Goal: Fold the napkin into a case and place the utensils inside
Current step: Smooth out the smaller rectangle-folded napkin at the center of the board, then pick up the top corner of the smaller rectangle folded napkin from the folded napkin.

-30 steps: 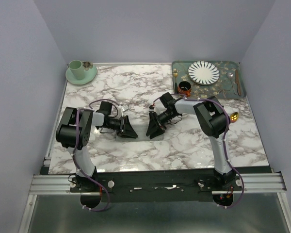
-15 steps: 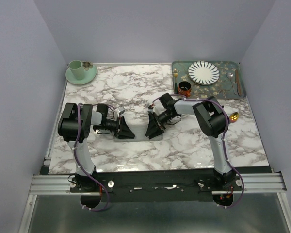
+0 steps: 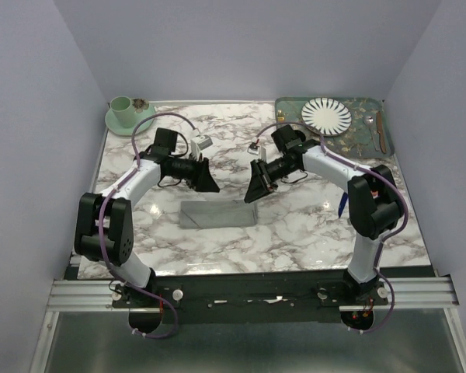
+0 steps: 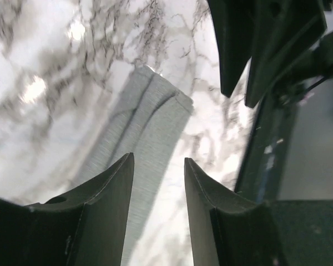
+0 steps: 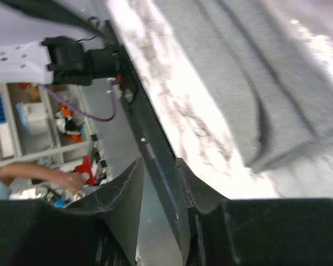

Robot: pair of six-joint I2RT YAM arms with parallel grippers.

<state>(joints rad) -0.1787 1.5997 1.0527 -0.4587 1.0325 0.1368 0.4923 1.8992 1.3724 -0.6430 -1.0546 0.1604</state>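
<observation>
The grey napkin (image 3: 217, 214) lies folded into a narrow rectangle on the marble table, in front of both arms. My left gripper (image 3: 210, 185) hovers open and empty well above the middle of its far edge; in the left wrist view the folded cloth (image 4: 150, 122) lies below the gripper (image 4: 159, 158). My right gripper (image 3: 252, 194) hovers open and empty over its far right end. The right wrist view shows the cloth (image 5: 255, 83) with creases, right of that gripper (image 5: 158, 162). A blue-handled utensil (image 3: 341, 204) lies by the right arm, partly hidden. Slim utensils (image 3: 382, 134) lie on the tray's right end.
A green patterned tray (image 3: 291, 106) at the back right holds a white striped plate (image 3: 326, 115). A green cup on a saucer (image 3: 123, 109) stands at the back left. The right gripper's fingers (image 4: 250, 55) show at the top of the left wrist view.
</observation>
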